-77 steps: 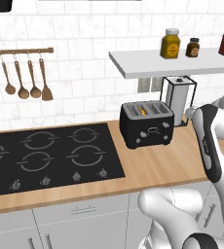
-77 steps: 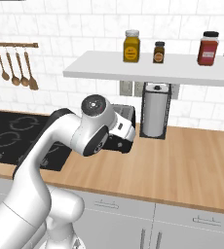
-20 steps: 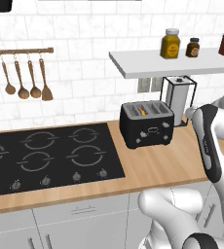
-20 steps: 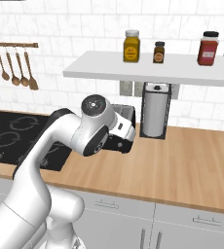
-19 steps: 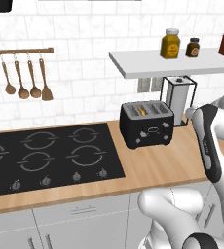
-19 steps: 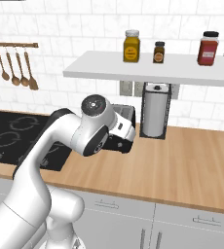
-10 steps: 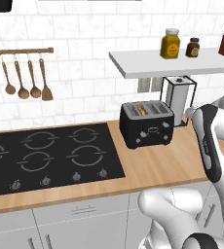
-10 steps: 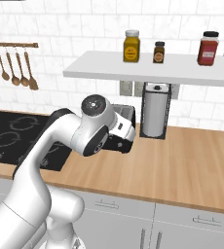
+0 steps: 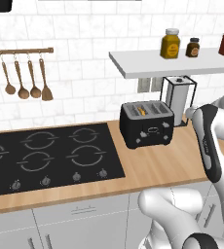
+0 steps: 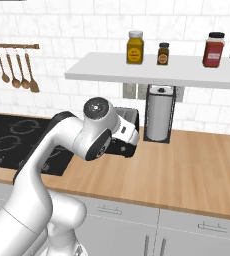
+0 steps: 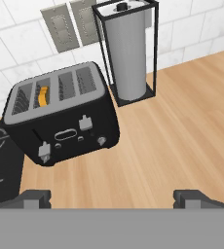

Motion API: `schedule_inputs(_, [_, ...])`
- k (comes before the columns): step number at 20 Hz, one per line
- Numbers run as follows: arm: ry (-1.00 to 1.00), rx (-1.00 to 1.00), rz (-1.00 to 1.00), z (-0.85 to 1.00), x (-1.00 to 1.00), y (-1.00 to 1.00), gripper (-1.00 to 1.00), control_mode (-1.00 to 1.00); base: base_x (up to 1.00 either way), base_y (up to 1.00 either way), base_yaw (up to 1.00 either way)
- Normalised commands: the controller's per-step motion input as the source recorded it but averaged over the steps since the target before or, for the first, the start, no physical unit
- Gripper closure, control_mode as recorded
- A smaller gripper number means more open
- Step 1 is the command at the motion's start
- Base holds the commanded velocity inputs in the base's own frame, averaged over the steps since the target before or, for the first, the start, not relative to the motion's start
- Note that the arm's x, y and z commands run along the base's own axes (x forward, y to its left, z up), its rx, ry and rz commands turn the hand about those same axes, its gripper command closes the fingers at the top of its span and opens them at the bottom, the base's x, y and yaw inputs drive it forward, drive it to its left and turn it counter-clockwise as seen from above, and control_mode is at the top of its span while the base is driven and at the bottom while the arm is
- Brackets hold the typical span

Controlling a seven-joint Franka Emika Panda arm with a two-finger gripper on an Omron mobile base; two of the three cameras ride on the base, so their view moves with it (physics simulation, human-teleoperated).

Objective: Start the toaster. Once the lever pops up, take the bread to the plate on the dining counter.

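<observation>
End effector (image 11: 111, 197) spread wide, holding nothing, hanging above bare wood counter (image 11: 182, 131) with both fingertips (image 11: 36, 197) poking up at bottom of hand view. Toaster (image 11: 63, 114) ahead and off toward upper left of that view, well apart from fingertips; long axis running roughly across view, front panel with two levers and small knobs turned toward hand. Levers at different heights on panel; left one low, looking pressed, right one up, so start step looks done. Bread (image 11: 44, 96) seen as yellowish sliver standing in second slot from left. Paper towel holder (image 11: 128, 51) just beside toaster's right end, touching or nearly so. Coming move judged: stay still and wait for left-hand lever to pop up, keeping off holder's frame. Left base view gives toaster (image 9: 147, 124) whole, between cooktop (image 9: 46, 155) and holder, bread (image 9: 141, 111) visible in slot; right base view has toaster (image 10: 123, 136) mostly hidden behind arm's wrist, but shows shelf (image 10: 152, 70) with jars overhead.
</observation>
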Motion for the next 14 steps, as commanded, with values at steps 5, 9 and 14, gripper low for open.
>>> schedule_inputs(5, [0.0, 0.0, 0.0, 0.0, 0.0, 0.0, -1.0, -1.0, 0.0, 0.0, 0.0])
schedule_inputs(9, [0.0, 0.0, 0.0, 0.0, 0.0, 0.0, -1.0, -1.0, 0.0, 0.0, 0.0])
schedule_inputs(14, [0.0, 0.0, 0.0, 0.0, 0.0, 0.0, -1.0, -1.0, 0.0, 0.0, 0.0])
